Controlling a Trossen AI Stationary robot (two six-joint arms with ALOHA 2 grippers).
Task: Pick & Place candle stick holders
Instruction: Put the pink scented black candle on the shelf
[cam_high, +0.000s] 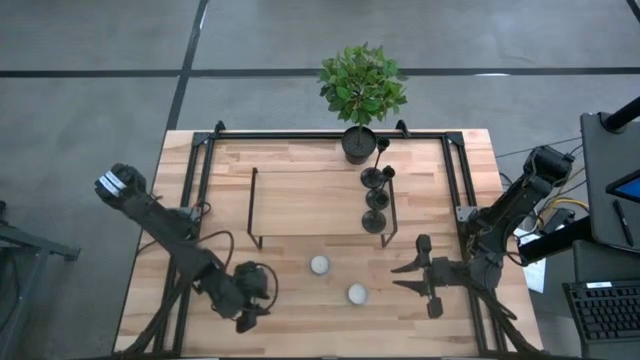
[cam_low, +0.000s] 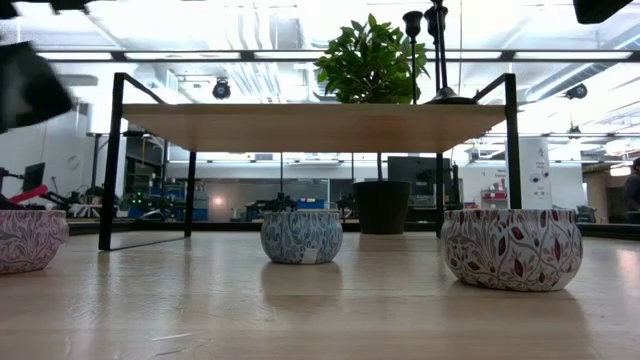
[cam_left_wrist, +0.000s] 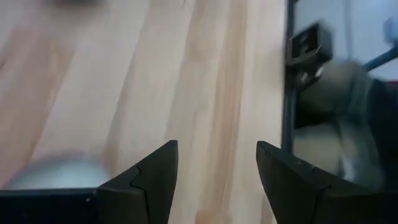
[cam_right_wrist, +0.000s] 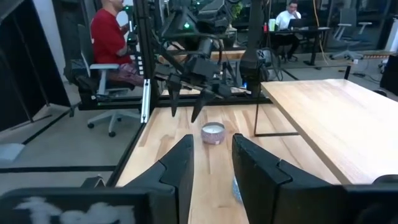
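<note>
Three black candle stick holders (cam_high: 376, 198) stand in a row on their disc bases along the right end of a raised wooden shelf (cam_high: 310, 205). In the low view their stems (cam_low: 438, 45) rise above the shelf top. My left gripper (cam_high: 252, 300) is open and empty above the table's near left part; its fingers show in its wrist view (cam_left_wrist: 217, 168). My right gripper (cam_high: 402, 278) is open and empty at the near right, pointing toward the table's left, and also shows in its own view (cam_right_wrist: 211, 162).
A potted plant (cam_high: 358, 130) stands at the far edge behind the shelf. Two white candles in patterned tins (cam_high: 319, 265) (cam_high: 357, 293) sit on the table between my grippers. The low view shows another tin at the left (cam_low: 25, 240). People sit in the room beyond (cam_right_wrist: 109, 37).
</note>
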